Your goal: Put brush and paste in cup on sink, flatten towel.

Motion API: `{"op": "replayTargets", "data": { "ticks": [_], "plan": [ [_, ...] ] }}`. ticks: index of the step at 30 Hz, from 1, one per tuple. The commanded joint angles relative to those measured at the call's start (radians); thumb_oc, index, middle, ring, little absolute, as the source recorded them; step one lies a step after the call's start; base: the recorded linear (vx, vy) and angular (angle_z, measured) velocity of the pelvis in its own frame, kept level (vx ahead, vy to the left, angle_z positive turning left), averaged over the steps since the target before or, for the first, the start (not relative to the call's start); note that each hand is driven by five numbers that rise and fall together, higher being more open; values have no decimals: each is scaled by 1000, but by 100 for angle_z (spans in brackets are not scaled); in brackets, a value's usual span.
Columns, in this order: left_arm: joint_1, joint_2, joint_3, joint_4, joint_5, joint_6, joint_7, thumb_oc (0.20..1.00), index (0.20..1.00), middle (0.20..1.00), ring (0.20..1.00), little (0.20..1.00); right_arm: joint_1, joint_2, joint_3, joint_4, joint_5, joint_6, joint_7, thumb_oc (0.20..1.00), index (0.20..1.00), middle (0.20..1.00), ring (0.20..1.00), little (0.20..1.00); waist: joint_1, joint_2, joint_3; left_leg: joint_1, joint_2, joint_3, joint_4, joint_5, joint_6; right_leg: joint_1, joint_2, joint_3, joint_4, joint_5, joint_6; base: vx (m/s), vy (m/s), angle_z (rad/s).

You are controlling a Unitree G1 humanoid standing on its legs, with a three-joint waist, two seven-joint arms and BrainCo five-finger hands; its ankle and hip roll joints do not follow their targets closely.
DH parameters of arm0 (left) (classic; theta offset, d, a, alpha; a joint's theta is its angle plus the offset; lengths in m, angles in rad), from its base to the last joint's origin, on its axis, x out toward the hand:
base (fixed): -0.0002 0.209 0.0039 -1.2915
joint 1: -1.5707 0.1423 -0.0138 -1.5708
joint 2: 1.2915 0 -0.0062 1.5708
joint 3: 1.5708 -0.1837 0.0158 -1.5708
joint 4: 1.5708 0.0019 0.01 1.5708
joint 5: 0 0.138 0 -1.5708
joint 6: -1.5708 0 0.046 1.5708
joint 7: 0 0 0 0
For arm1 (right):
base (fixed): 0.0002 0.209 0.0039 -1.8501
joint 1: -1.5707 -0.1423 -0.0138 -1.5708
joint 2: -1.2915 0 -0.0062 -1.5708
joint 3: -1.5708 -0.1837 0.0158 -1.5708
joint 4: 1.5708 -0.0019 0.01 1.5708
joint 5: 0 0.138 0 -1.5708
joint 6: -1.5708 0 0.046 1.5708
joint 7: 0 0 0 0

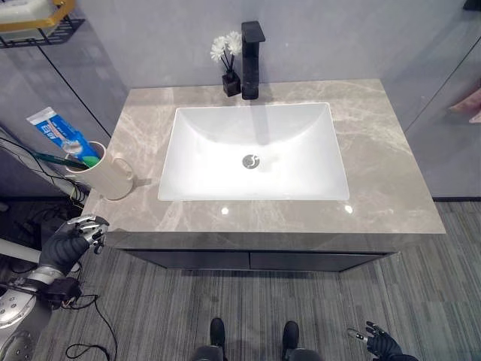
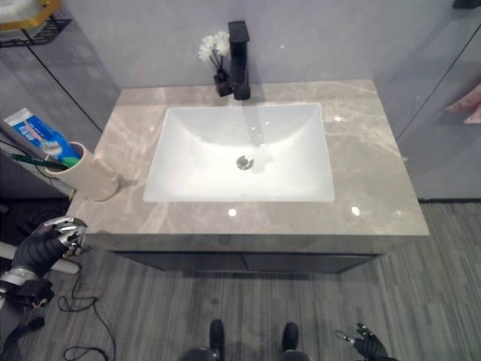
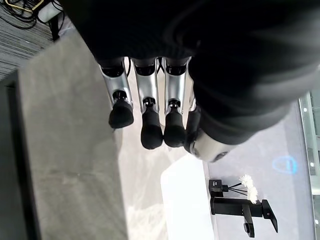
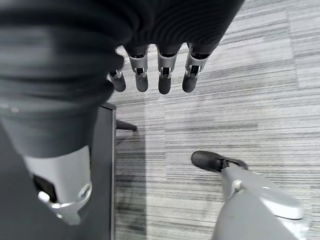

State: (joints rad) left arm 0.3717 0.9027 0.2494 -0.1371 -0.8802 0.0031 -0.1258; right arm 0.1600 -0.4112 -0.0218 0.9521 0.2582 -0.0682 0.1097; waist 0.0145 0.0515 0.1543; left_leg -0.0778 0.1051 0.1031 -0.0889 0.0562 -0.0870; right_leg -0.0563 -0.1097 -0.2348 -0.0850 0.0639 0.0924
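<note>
A cream cup (image 1: pixel 113 177) stands upright on the left end of the marble counter (image 1: pixel 391 150). A blue and white toothpaste tube (image 1: pixel 64 135) and a green toothbrush (image 1: pixel 52 158) stick out of it, leaning left. My left hand (image 1: pixel 73 239) hangs just above the counter's front left corner. It is nearly closed and holds nothing, and its fingers (image 3: pixel 150 120) hang curled over the counter edge. My right hand (image 1: pixel 382 344) is low over the floor on the right, its fingers (image 4: pixel 162 75) loose and empty. A pink cloth (image 1: pixel 467 104) shows at the right edge.
A white basin (image 1: pixel 255 150) is set into the middle of the counter. A black faucet (image 1: pixel 250 60) and a small black vase of white flowers (image 1: pixel 228 53) stand behind it. A black wire shelf (image 1: pixel 37 26) hangs on the wall at the upper left.
</note>
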Motion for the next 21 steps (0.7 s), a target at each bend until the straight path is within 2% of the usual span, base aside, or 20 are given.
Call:
{"op": "replayTargets", "data": {
  "ticks": [1, 21],
  "plan": [
    [-58, 50, 74, 36, 33, -61, 33, 200, 200, 200, 200, 200, -75, -19, 16, 25, -20, -19, -23, 1000, 1000, 1000, 1000, 1000, -14, -32, 23, -25, 12, 34, 2, 28, 2, 9, -72, -4, -2, 47, 56, 6, 21, -3],
    [-149, 88, 56, 81, 80, -52, 88, 200, 200, 200, 200, 200, -144, -6, 31, 55, -15, 10, -65, 1000, 1000, 1000, 1000, 1000, -10, -48, 67, -76, -12, 20, 2, 26, 16, -27, -96, -6, -2, 75, 68, 15, 16, -1]
  ]
}}
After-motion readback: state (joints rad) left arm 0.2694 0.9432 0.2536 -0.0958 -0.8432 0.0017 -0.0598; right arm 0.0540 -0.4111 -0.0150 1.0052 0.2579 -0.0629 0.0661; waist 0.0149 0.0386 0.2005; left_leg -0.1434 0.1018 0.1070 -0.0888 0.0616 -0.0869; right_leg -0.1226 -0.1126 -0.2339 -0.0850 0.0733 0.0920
